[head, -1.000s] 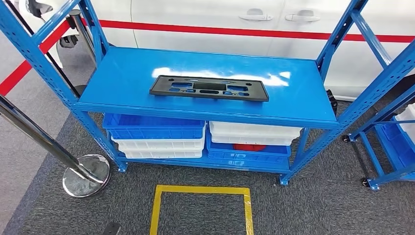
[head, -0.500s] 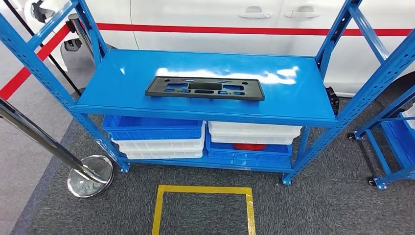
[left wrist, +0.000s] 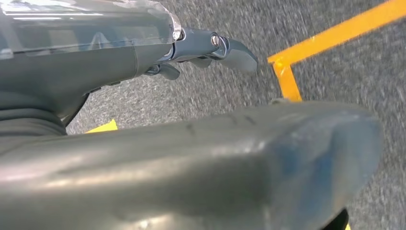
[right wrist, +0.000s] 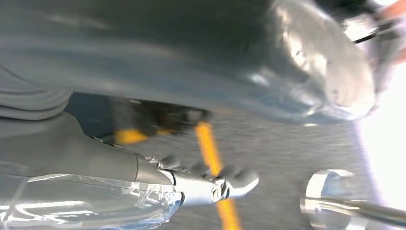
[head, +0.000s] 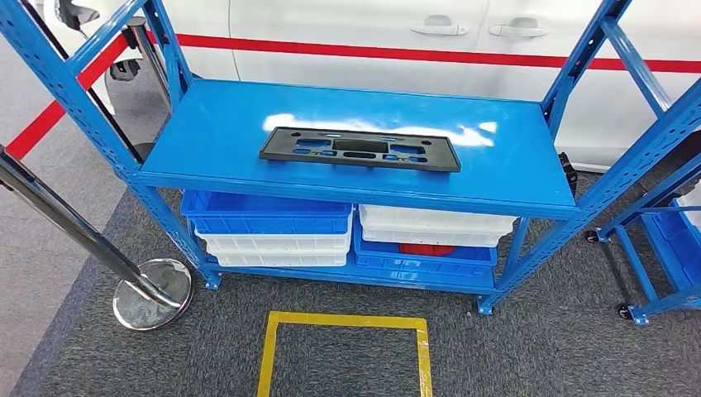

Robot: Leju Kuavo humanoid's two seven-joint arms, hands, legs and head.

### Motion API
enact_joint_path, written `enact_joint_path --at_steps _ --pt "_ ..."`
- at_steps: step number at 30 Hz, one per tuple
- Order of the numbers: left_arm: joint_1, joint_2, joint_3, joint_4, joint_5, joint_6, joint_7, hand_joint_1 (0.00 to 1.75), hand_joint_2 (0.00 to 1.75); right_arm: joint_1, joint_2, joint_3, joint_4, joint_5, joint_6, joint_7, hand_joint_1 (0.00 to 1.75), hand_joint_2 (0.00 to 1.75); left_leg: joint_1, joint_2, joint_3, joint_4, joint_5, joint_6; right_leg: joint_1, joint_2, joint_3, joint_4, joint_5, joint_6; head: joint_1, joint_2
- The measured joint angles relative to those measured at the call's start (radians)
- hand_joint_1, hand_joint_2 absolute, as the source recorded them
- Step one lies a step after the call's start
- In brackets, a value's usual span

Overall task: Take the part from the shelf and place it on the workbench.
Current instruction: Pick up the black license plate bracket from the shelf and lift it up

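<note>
The part (head: 360,150) is a flat black rectangular plate with several cut-outs. It lies flat near the middle of the top board of the blue shelf (head: 215,132), its long side along the front edge. My left hand (left wrist: 143,143) hangs over grey carpet beside a yellow floor line (left wrist: 335,33), its fingers (left wrist: 225,48) stretched out and holding nothing. My right hand (right wrist: 167,72) also hangs above the carpet, fingers (right wrist: 230,182) extended with nothing in them. Both hands are far from the part.
Under the top board sit a blue bin (head: 264,213), white bins (head: 277,245) and a blue bin holding something red (head: 423,248). A chrome stanchion base (head: 153,294) stands at the left. A yellow floor square (head: 343,322) lies in front, a white car (head: 372,25) behind, a blue cart (head: 661,248) at right.
The whole picture shifts slightly left, then back right, so the camera has moved. The part lies at the same place on the shelf.
</note>
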Motion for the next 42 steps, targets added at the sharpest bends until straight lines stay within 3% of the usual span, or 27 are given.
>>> enact_joint_path --at_steps 2,3,4,5,7,8,9,13,15,17,18,19,20,22,24,27,29,32,33,34,35,38,40,42 --pt "0.002 -0.002 0.012 0.006 -0.002 0.0 -0.001 0.0 0.0 -0.01 0.012 0.016 -0.015 0.005 -0.006 -0.017 0.0 0.0 -0.002 -0.001 -0.002 0.001 0.0 0.003 -0.001 0.001 -0.064 0.135 -0.056 0.003 0.0 0.0" --pt "0.003 -0.003 0.017 0.009 -0.002 0.0 -0.002 0.0 0.0 -0.014 0.016 0.022 -0.022 0.008 -0.015 -0.018 0.0 0.0 -0.002 -0.001 -0.003 0.001 0.0 0.003 -0.001 0.001 -0.081 0.167 -0.059 0.004 0.0 0.0" --pt "0.004 -0.003 0.021 0.01 -0.002 0.0 -0.002 0.0 0.0 -0.018 0.018 0.026 -0.027 0.01 -0.024 -0.018 0.0 0.0 -0.003 -0.003 -0.002 0.002 0.0 0.003 -0.001 0.001 -0.079 0.159 -0.041 0.003 0.0 0.0" --pt "0.005 -0.003 0.024 0.012 -0.002 -0.001 -0.002 0.0 0.0 -0.023 0.019 0.029 -0.033 0.011 -0.032 -0.018 0.0 0.0 -0.003 -0.004 -0.001 0.002 -0.001 0.002 -0.001 0.001 -0.057 0.11 -0.006 0.0 0.0 0.0" --pt "0.003 -0.005 0.03 0.015 -0.006 -0.004 -0.004 0.0 0.0 -0.039 0.019 0.03 -0.042 0.007 -0.032 -0.019 0.0 0.0 -0.005 -0.006 0.001 0.005 -0.003 -0.004 0.001 0.002 0.009 -0.034 0.062 -0.01 0.0 0.0" --pt "0.001 -0.007 0.032 0.016 -0.009 -0.005 -0.004 0.0 0.0 -0.048 0.02 0.03 -0.048 0.001 -0.022 -0.02 0.0 0.0 -0.007 -0.006 0.0 0.006 -0.004 -0.009 0.003 0.003 0.031 -0.086 0.08 -0.014 0.0 0.0" --pt "-0.001 -0.008 0.033 0.017 -0.011 -0.007 -0.005 0.0 0.0 -0.056 0.02 0.03 -0.055 -0.004 -0.008 -0.022 0.0 0.0 -0.008 -0.006 -0.002 0.007 -0.004 -0.015 0.005 0.004 0.041 -0.114 0.085 -0.017 0.0 0.0" --pt "-0.008 -0.009 0.033 0.019 -0.015 -0.009 -0.005 0.0 0.0 -0.068 0.02 0.03 -0.104 -0.009 0.042 -0.029 0.0 0.0 -0.006 -0.005 -0.011 0.025 -0.018 -0.037 0.003 0.003 0.041 -0.127 0.089 -0.035 0.0 0.0" --pt "-0.009 -0.01 0.034 0.02 -0.015 -0.009 -0.004 0.0 0.0 -0.069 0.022 0.03 -0.147 -0.009 0.055 -0.03 0.0 0.0 -0.002 -0.005 -0.051 0.116 -0.072 -0.047 0.0 0.001 0.042 -0.131 0.091 -0.043 0.0 0.0" --pt "-0.009 -0.011 0.034 0.022 -0.015 -0.009 -0.004 0.0 0.0 -0.068 0.021 0.03 -0.194 -0.007 0.059 -0.03 0.0 0.0 0.0 -0.005 -0.115 0.254 -0.133 -0.054 0.001 0.0 0.042 -0.13 0.091 -0.046 0.0 0.0" --pt "-0.008 -0.011 0.034 0.022 -0.015 -0.009 -0.004 0.0 0.0 -0.067 0.02 0.03 -0.217 -0.005 0.058 -0.03 0.0 0.0 0.0 -0.005 -0.135 0.297 -0.142 -0.056 0.001 0.0 0.042 -0.13 0.09 -0.047 0.0 0.0" --pt "-0.008 -0.011 0.034 0.022 -0.015 -0.009 -0.004 0.0 0.0 -0.066 0.019 0.031 -0.24 -0.003 0.058 -0.03 0.0 0.0 0.0 -0.004 -0.138 0.301 -0.131 -0.057 0.001 0.001 0.043 -0.129 0.09 -0.047 0.0 0.0" --pt "-0.007 -0.011 0.034 0.023 -0.015 -0.009 -0.004 0.0 0.0 -0.066 0.019 0.031 -0.26 -0.001 0.058 -0.03 0.0 0.0 0.001 -0.004 -0.122 0.262 -0.101 -0.057 0.001 0.001 0.045 -0.129 0.089 -0.046 0.0 0.0" --pt "-0.009 -0.011 0.034 0.023 -0.015 -0.009 -0.004 0.0 0.0 -0.066 0.019 0.031 -0.292 0.0 0.058 -0.03 0.0 0.0 0.0 -0.002 -0.054 0.118 -0.028 -0.051 0.003 0.003 0.05 -0.128 0.085 -0.042 0.0 0.0" --pt "-0.011 -0.012 0.034 0.024 -0.015 -0.009 -0.004 0.0 0.0 -0.066 0.018 0.031 -0.314 0.0 0.057 -0.03 0.0 0.0 -0.003 -0.001 -0.014 0.024 0.001 -0.041 0.007 0.003 0.047 -0.125 0.083 -0.034 0.0 0.0" --pt "-0.01 -0.013 0.034 0.025 -0.016 -0.009 -0.003 0.0 0.0 -0.06 0.013 0.033 -0.355 -0.004 0.041 -0.03 0.0 0.0 -0.004 -0.003 -0.014 0.011 0.001 -0.023 0.008 0.003 0.043 -0.122 0.081 -0.018 0.0 0.0" --pt "-0.01 -0.015 0.034 0.025 -0.018 -0.011 0.0 0.0 0.0 -0.055 0.006 0.036 -0.419 -0.007 0.018 -0.03 0.0 0.0 -0.001 -0.003 -0.013 0.006 0.005 -0.01 0.006 0.004 0.026 -0.082 0.052 -0.008 0.0 0.0" --pt "-0.011 -0.017 0.034 0.025 -0.017 -0.012 0.002 0.0 0.0 -0.05 -0.017 0.037 -0.554 0.016 -0.015 -0.02 0.0 0.0 -0.002 -0.001 -0.015 0.004 0.006 0.0 0.004 0.005 -0.061 0.104 -0.039 0.001 0.0 0.0" --pt "-0.011 -0.018 0.034 0.025 -0.015 -0.012 0.002 0.0 0.0 -0.048 -0.026 0.037 -0.598 0.024 -0.023 -0.016 0.0 0.0 -0.002 -0.001 -0.015 0.005 0.006 0.0 0.004 0.004 -0.087 0.154 -0.052 0.002 0.0 0.0" --pt "-0.01 -0.018 0.034 0.025 -0.014 -0.011 0.002 0.0 0.0 -0.047 -0.034 0.037 -0.638 0.031 -0.031 -0.012 0.0 0.0 -0.003 -0.002 -0.015 0.006 0.006 0.0 0.004 0.004 -0.097 0.171 -0.045 0.002 0.0 0.0" --pt "-0.01 -0.018 0.034 0.025 -0.012 -0.011 0.0 0.0 0.0 -0.047 -0.042 0.037 -0.674 0.042 -0.044 -0.01 0.0 0.0 -0.003 -0.003 -0.014 0.007 0.005 -0.001 0.004 0.004 -0.087 0.145 -0.019 0.001 0.0 0.0" --pt "-0.011 -0.018 0.035 0.025 -0.005 -0.008 -0.01 0.0 0.0 -0.054 -0.065 0.037 -0.785 0.1 -0.122 0.004 0.0 0.0 -0.005 -0.007 -0.013 0.012 0.001 -0.008 0.006 0.005 0.001 -0.053 0.078 -0.011 0.0 0.0" --pt "-0.012 -0.019 0.035 0.025 -0.002 -0.008 -0.015 0.0 0.0 -0.062 -0.081 0.037 -0.843 0.132 -0.172 0.017 0.0 0.0 -0.008 -0.007 -0.017 0.015 0.0 -0.017 0.009 0.006 0.023 -0.111 0.091 -0.019 0.0 0.0" --pt "-0.012 -0.019 0.035 0.025 -0.001 -0.008 -0.017 0.0 0.0 -0.066 -0.095 0.036 -0.885 0.168 -0.22 0.03 0.0 0.0 -0.007 -0.007 -0.019 0.015 0.0 -0.028 0.01 0.007 0.021 -0.115 0.093 -0.028 0.0 0.0"
